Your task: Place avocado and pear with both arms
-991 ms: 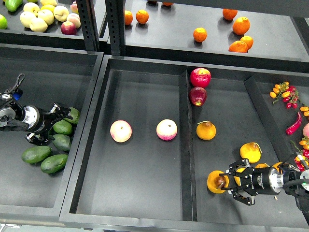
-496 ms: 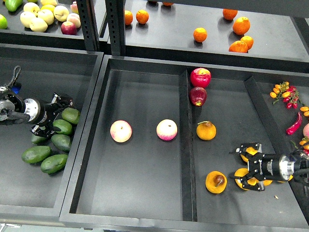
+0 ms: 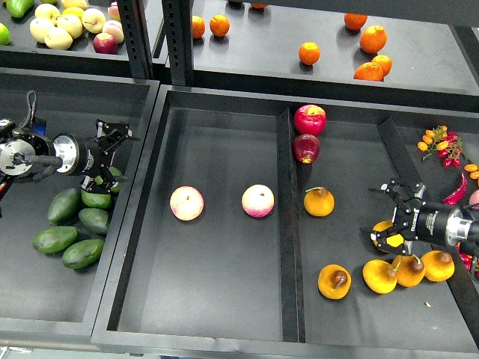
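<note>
The pear, yellow-orange with a dark brown spot, lies alone on the floor of the right-hand compartment of the black tray, near the front and just right of the divider; it sits where it did half a second ago. The right gripper has pulled back to the right and upward since then, now well apart from the pear, its fingers spread wide and empty over a small yellow pear, with three more pears uncovered in a row below it. Another pear with a green stem rests farther back, and two red apples lie by the divider. In the left bin, the avocados lie in a loose cluster; I cannot tell which is the task's own. The left gripper has risen from among them and now sits at the upper edge of the cluster, fingers apart and holding nothing. Two pale pink apples lie unmoved in the tray's wide left compartment.
</note>
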Available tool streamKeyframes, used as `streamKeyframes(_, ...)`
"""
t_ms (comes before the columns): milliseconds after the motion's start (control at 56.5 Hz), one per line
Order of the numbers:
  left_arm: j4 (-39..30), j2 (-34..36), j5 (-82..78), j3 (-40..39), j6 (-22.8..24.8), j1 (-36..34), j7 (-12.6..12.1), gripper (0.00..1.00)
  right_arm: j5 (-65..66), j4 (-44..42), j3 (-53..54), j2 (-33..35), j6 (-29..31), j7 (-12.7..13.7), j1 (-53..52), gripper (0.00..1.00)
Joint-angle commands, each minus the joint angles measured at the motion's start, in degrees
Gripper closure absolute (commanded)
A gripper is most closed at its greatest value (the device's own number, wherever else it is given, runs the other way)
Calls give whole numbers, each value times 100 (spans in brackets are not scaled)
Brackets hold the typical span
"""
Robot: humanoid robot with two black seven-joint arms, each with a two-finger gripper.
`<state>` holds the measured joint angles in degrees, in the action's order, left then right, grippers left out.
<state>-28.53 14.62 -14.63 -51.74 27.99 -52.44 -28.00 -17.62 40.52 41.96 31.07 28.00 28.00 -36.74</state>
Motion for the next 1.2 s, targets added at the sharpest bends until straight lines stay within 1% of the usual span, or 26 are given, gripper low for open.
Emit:
streamKeyframes(0,5,-73,180,-846,1,173,0,0,22,-114,409,-356,0,0,9,8)
streamKeyframes(106,-3,-301,399,-1408,1,348,0,1,39,-351,883,-865,0,0,9,6)
streamKeyframes(177,-3,-399,505,-1646,1,436,0,1,48,-474,1200,-1146,0,0,0,5)
streamKeyframes(248,-21,-486,567,-1962,1,516,0,1,75,-650,1630,-1516,0,0,-9,2)
streamKeyframes(389,-82,-750,584,-2428,1,665,0,1,92,-756,2456,-2183,0,0,-17,1)
streamKeyframes(425,-83,-812,584,-2481,1,700,198,1,92,-756,2597,-2333,0,0,-18,1)
streamKeyframes(442,-91,-864,584,-2516,1,726,390,1,92,-756,2702,-2438,0,0,-18,1)
streamKeyframes(460,-91,-882,584,-2534,1,735,453,1,92,-756,2738,-2474,0,0,-18,1)
streamKeyframes(478,-91,-943,584,-2569,1,762,619,1,101,-756,2834,-2579,0,0,-18,1)
streamKeyframes(496,-91,-1004,584,-2622,1,797,812,1,101,-756,2931,-2667,0,-48,-18,1)
streamKeyframes(513,-91,-1057,584,-2657,1,814,944,1,101,-764,3010,-2754,0,-118,-18,1)
streamKeyframes(549,-91,-1171,584,-2753,1,867,1164,1,101,-764,3133,-2878,0,-259,-18,1)
streamKeyframes(602,-109,-1365,584,-2903,1,990,1402,1,101,-773,3362,-3089,0,-435,-18,1)
streamKeyframes(673,-170,-1462,593,-3149,1,1148,1578,1,101,-808,3695,-3107,0,-558,-18,1)
streamKeyframes(814,-381,-1462,593,-3755,1,1473,1789,1,136,-808,4460,-3107,0,-743,-18,1)
streamKeyframes(850,-443,-1462,602,-3913,1,1544,1938,1,215,-817,4601,-3107,0,-822,-26,1)
streamKeyframes(867,-452,-1462,602,-3914,1,1553,1965,1,233,-817,4628,-3107,0,-840,-26,1)
streamKeyframes(885,-460,-1462,611,-3923,1,1596,2078,1,285,-817,4680,-3107,0,-883,-26,1)
streamKeyframes(903,-513,-1462,663,-3940,1,1684,2506,1,407,-817,4864,-3107,0,-1084,-26,1)
streamKeyframes(920,-522,-1462,672,-3940,1,1702,2588,1,426,-817,4891,-3107,0,-1129,-26,1)
streamKeyframes(938,-539,-1462,690,-3940,1,1711,2763,1,461,-817,4953,-3107,0,-1226,-26,1)
streamKeyframes(956,-548,-1462,690,-3940,1,1720,2887,1,479,-817,4979,-3107,0,-1296,-18,1)
streamKeyframes(1027,-575,-1462,707,-4028,1,1728,3318,1,523,-826,5085,-3107,0,-1569,-18,1)
streamKeyframes(1062,-592,-1462,707,-4046,1,1737,3424,1,523,-826,5138,-3107,0,-1665,-18,1)
streamKeyframes(1097,-601,-1462,707,-4055,1,1772,3477,1,532,-835,5190,-3107,0,-1736,-18,1)
streamKeyframes(1186,-724,-1462,699,-4037,1,1921,3477,1,575,-896,5322,-3107,0,-1877,-18,1)
